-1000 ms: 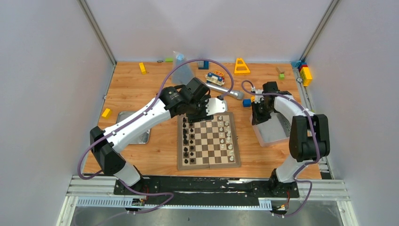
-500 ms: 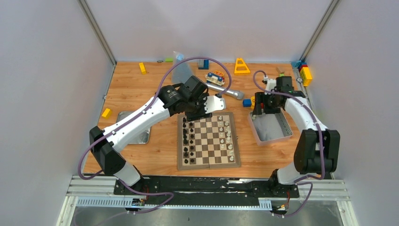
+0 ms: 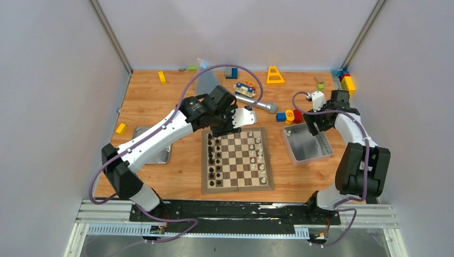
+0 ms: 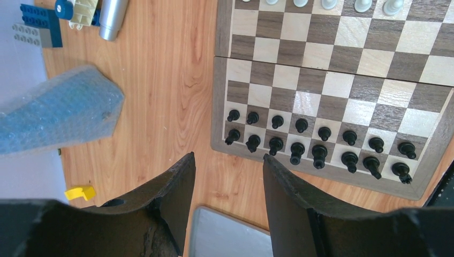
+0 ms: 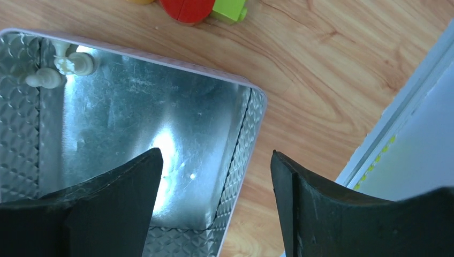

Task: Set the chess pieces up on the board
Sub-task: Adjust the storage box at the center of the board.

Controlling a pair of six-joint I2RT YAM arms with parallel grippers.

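R gripper agape over metal tin, wood table, grey walls

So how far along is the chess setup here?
Done: the black pieces stand in two full rows on the board, and some white pieces stand along the opposite side. In hand: nothing; the left claw hangs open near the board's black edge, the right claw open above the tin. Left: at least two loose white pieces lying in the tin's corner need placing.
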